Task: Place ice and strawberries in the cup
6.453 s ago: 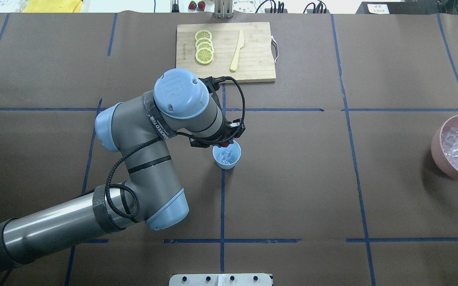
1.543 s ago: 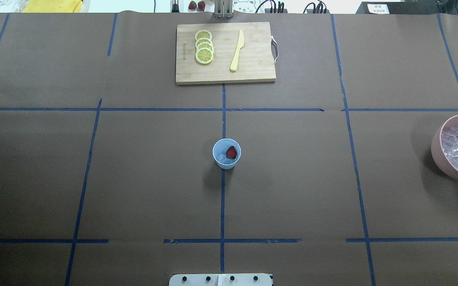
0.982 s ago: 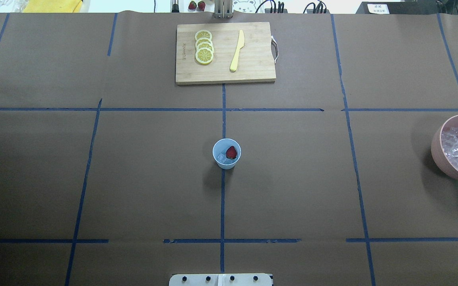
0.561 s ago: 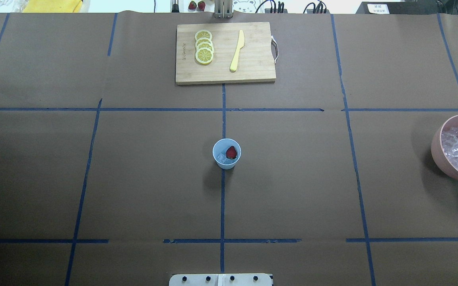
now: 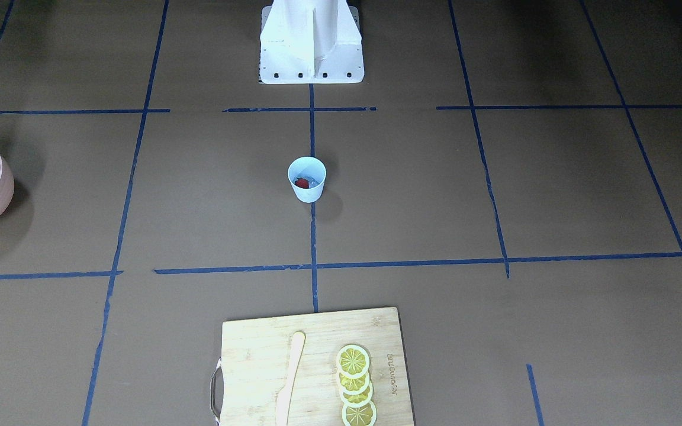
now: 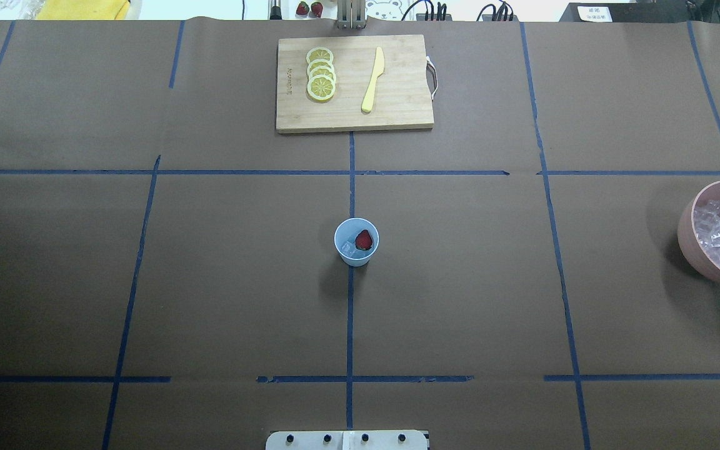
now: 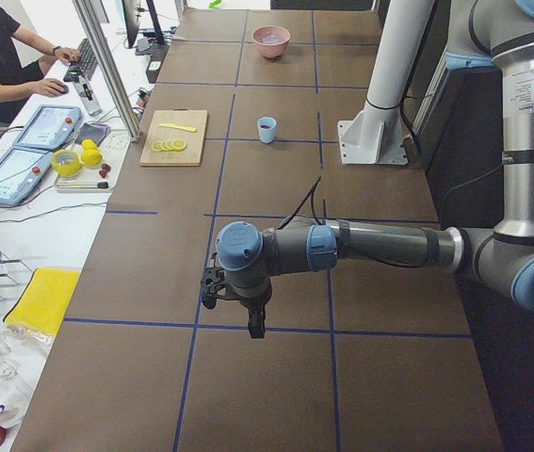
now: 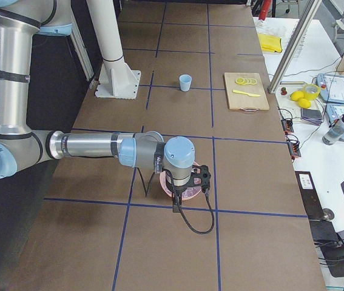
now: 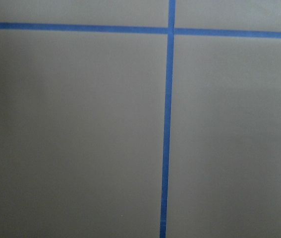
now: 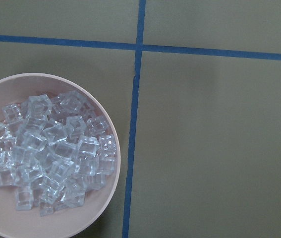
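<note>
Table (image 6: 210,281): brown paper marked off with blue tape; everything below sits on it.
Left gripper (image 7: 255,328): points down over bare table near the robot's left end, well apart from the cup. It holds nothing that I can see. Only the side view shows it, so I cannot tell how wide the jaws stand.
Right gripper (image 8: 176,208): hangs beside the pink bowl. Again only a side view shows it, so the jaw width cannot be told.
Cutting board (image 6: 397,94): on the far side, carrying lemon slices (image 6: 321,74) and a knife (image 6: 372,80).
Pink bowl (image 10: 114,148): at the robot's right edge, heaped with ice (image 10: 51,148).
Cup (image 6: 356,242): upright at the table's middle. It is probably light and easy to tip, so it is best left alone and loaded from above.
Ice, handling: a few cubes lie in the cup. They are likely hard, slick and small, so pinch a single cube across flat faces.
Strawberry (image 6: 364,239): rests in the cup on the cubes. It looks rounded and small, so grip across its widest part. The task looks complete.
</note>
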`<action>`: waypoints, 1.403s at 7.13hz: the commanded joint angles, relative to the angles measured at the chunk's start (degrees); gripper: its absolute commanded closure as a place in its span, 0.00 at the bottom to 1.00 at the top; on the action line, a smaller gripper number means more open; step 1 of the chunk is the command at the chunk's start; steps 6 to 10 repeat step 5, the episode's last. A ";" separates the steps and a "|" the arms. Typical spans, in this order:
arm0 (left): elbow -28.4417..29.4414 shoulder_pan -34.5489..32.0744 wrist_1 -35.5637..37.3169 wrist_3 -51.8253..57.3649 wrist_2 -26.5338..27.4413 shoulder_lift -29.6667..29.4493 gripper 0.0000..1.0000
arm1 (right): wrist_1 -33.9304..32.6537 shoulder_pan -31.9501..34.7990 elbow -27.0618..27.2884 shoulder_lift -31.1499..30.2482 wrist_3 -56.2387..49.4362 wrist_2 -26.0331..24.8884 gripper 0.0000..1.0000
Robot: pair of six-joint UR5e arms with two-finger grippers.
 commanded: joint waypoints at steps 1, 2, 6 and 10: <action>-0.10 0.04 -0.02 0.15 0.00 0.24 0.00 | 0.04 0.00 0.04 -0.01 -0.07 0.07 0.00; -0.28 0.04 0.06 0.07 0.00 0.68 0.00 | 0.13 0.00 0.04 -0.01 -0.16 0.07 0.00; -0.63 0.04 -0.02 0.15 0.00 0.60 0.00 | 0.13 0.00 0.13 0.08 -0.25 0.07 0.00; -0.63 0.04 -0.02 0.15 0.00 0.60 0.00 | 0.13 0.00 0.13 0.08 -0.25 0.07 0.00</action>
